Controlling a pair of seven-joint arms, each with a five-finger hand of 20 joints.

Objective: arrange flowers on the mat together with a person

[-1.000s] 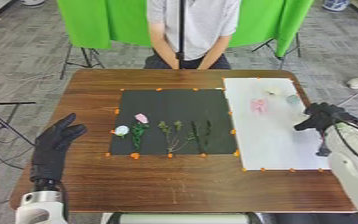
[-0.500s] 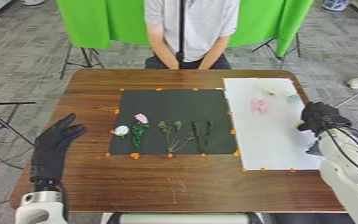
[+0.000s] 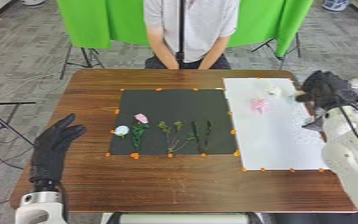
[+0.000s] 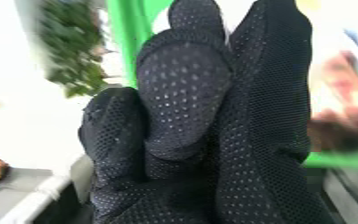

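Observation:
In the head view, the black mat [image 3: 180, 110] bears a white flower [image 3: 121, 130], a pink flower [image 3: 141, 118] above a leafy green stem [image 3: 138, 135], branching sprigs [image 3: 173, 137] and dark green stems [image 3: 206, 137]. A pink flower [image 3: 260, 105] and a white one [image 3: 272, 90] lie on the white sheet [image 3: 278, 140]. My right hand [image 3: 325, 86] is over that sheet's far right edge, partly covering this corner; in the right wrist view the same hand [image 4: 189, 95] has closed fingers. My left hand [image 3: 58, 137] stays open left of the mat.
Orange tape pieces [image 3: 135, 156] line the mat and the sheet on the brown table [image 3: 158, 185]. A thin dark pole [image 3: 182, 35] rises beyond the table's far edge, in front of a green cloth [image 3: 104, 25].
My right hand has mainly lifted, by the sheet's right edge. The left hand and the flowers on the mat have kept their places.

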